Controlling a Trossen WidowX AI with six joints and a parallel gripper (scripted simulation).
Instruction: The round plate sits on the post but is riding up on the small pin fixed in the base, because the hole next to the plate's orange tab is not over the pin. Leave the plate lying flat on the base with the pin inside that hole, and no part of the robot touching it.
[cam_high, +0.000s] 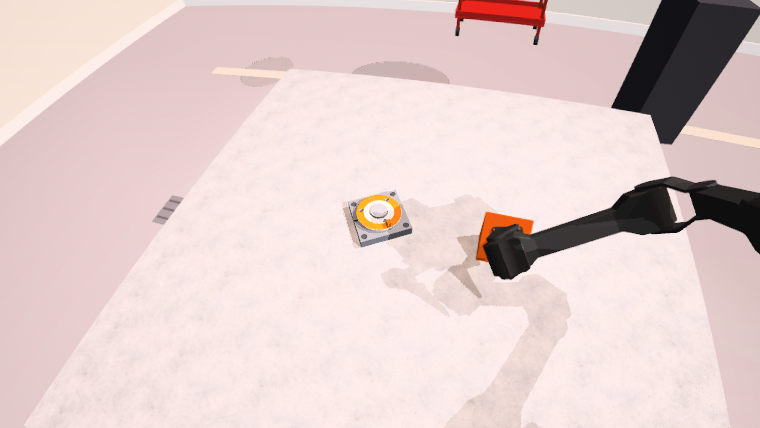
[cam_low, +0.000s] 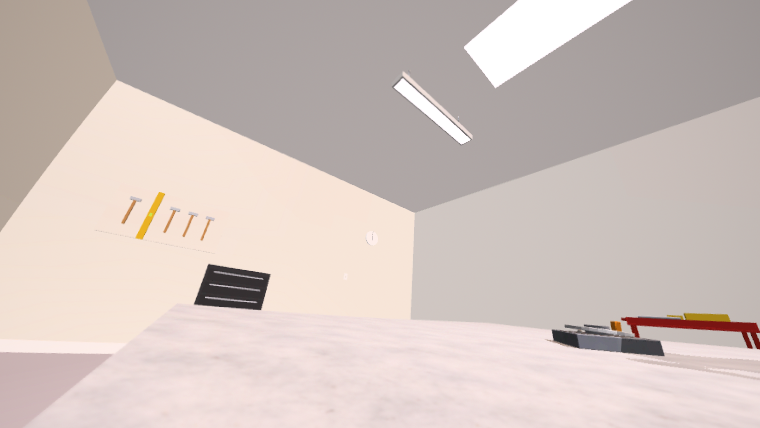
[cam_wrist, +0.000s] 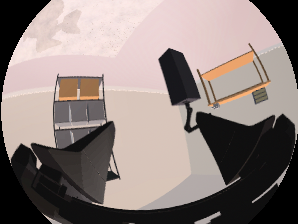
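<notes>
The round plate (cam_high: 363, 222), with an orange ring around a white middle, sits around the pale post (cam_high: 378, 210) on the square grey base (cam_high: 370, 238) (cam_low: 599, 342). Its orange tab (cam_high: 387, 223) (cam_low: 615, 325) is on the near side in the top view and stands up in the exterior view. Small dark marks show on the ring, but I cannot tell which is the hole or the pin. The plate's tilt is too small to judge. My gripper (cam_wrist: 156, 120) is open and empty in the wrist view, away from the plate; in the top view its fingertips are not clear.
An orange square (cam_high: 509, 220) lies to the right of the base, partly hidden by the arm's base. The arm (cam_high: 579, 236) reaches out of view to the right. A dark cabinet (cam_high: 686, 63) and a red cart (cam_high: 499, 11) stand beyond the table.
</notes>
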